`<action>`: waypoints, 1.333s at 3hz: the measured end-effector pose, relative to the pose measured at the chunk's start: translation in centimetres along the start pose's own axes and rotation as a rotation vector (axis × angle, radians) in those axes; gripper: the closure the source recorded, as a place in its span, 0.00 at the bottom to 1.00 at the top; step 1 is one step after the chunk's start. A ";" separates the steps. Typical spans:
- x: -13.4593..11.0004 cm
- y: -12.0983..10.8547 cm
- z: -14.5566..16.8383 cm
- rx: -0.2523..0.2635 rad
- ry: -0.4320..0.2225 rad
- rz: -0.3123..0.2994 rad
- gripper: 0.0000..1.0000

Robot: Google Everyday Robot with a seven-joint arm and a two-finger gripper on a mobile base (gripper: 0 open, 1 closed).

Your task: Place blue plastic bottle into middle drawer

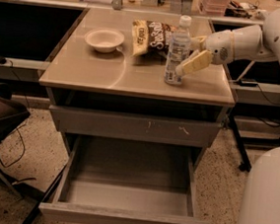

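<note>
The blue plastic bottle (178, 51), clear with a white cap and a pale label, stands upright on the tabletop (109, 74) near its right front. My gripper (189, 54) reaches in from the right at the height of the bottle's lower half. It is open, with the near finger (194, 63) slanting down to the bottle's base and the far finger (200, 41) behind the bottle's right side. The bottle is not lifted. The middle drawer (127, 194) is pulled out below, wide, grey and empty.
A white bowl (105, 39) and a snack bag (150, 35) lie on the table to the left of and behind the bottle. A shut grey drawer front with pale scuffs (133, 126) sits above the open drawer. A dark chair (1, 113) stands at the left, my white body (264, 205) at the right.
</note>
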State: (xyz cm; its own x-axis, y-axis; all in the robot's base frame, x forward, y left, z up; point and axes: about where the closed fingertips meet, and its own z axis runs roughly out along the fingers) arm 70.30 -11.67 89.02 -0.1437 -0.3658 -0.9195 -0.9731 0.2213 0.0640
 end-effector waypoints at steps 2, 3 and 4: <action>0.0 0.0 0.0 0.000 0.000 0.000 0.42; 0.0 0.0 0.0 0.000 0.000 0.000 0.66; 0.0 0.0 0.1 -0.002 0.002 -0.001 0.89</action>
State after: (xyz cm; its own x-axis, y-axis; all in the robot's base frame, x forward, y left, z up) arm 70.31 -11.55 88.98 -0.1434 -0.3676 -0.9189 -0.9735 0.2196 0.0641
